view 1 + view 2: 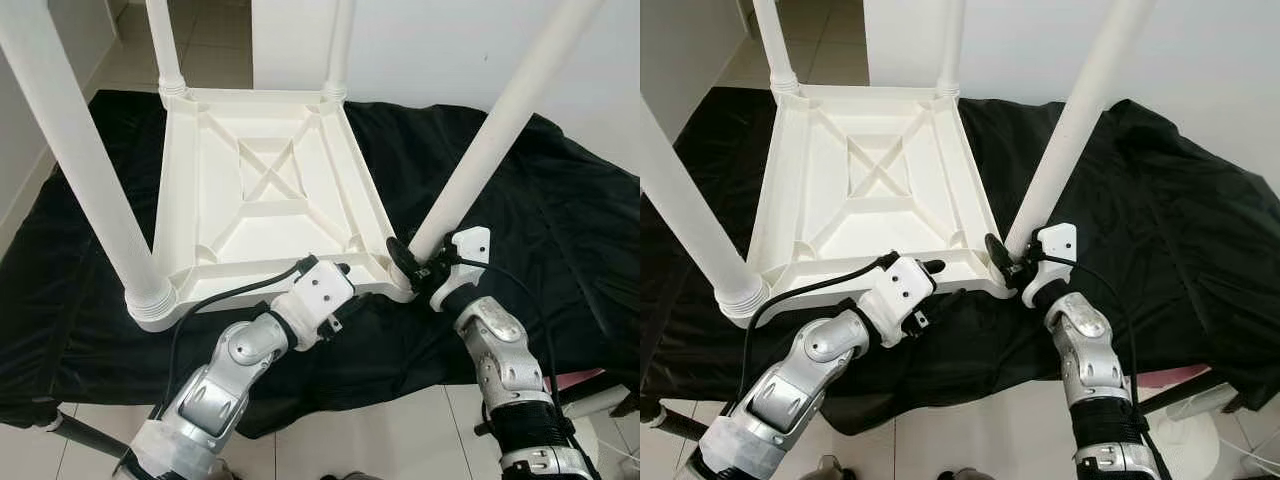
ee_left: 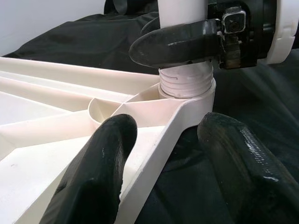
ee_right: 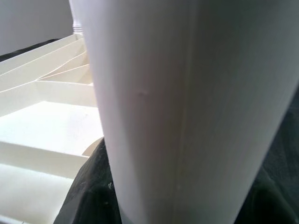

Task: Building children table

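Note:
A white plastic children's table (image 1: pixel 270 190) lies upside down on a black cloth (image 1: pixel 560 200), its legs pointing up. My right gripper (image 1: pixel 408 262) is shut on the near-right leg (image 1: pixel 500 130) just above its base. That leg's threaded end (image 2: pixel 184 81) sits in the corner socket, and the leg (image 3: pixel 187 116) looms close in the right wrist view. My left gripper (image 2: pixel 168 126) is open and straddles the table's near rim (image 2: pixel 159 154) close to that corner, one finger inside the frame and the other outside.
The near-left leg (image 1: pixel 80 170) rises steeply at the left, and two far legs (image 1: pixel 165 45) (image 1: pixel 340 45) stand at the back. A white wall (image 1: pixel 450 50) lies behind the table, with tiled floor (image 1: pixel 210 40) at the far left. A pink object (image 1: pixel 585 378) peeks out at the lower right.

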